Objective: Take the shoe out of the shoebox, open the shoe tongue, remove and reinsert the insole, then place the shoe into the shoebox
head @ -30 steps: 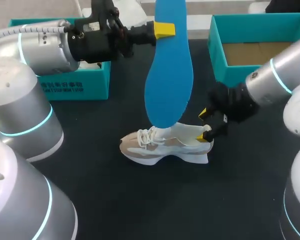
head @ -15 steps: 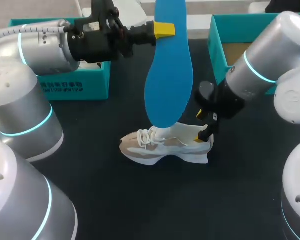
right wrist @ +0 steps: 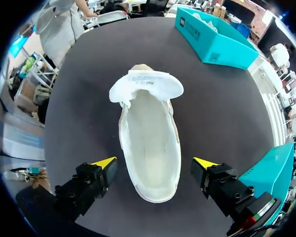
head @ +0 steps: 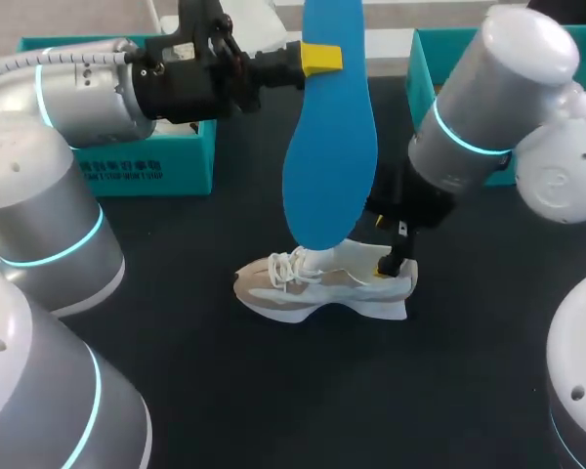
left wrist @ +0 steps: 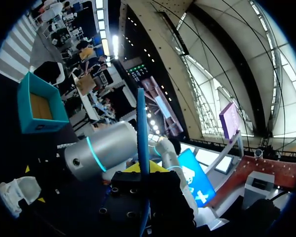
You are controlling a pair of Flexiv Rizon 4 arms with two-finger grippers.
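A white and beige shoe (head: 317,285) lies on its sole in the middle of the black table. In the right wrist view the shoe (right wrist: 149,143) has its tongue (right wrist: 146,86) folded forward and its inside bare. My right gripper (right wrist: 155,163) hangs open over the heel, one finger on each side, touching nothing; in the head view the right gripper (head: 389,256) is just above the heel. My left gripper (head: 313,57) is shut on a blue insole (head: 329,147), which hangs upright with its lower end at the shoe's laces. Seen edge-on, the insole (left wrist: 141,133) runs between the left gripper's (left wrist: 144,170) fingers.
A teal shoebox (head: 425,93) with a brown cardboard floor stands at the back right, close behind my right arm. A second teal box part (head: 146,166) stands at the back left under my left arm. Bare black table lies in front of the shoe.
My right arm has swung in from the right and turned over the shoe's heel, its gripper still open. The left arm and the insole have not moved.
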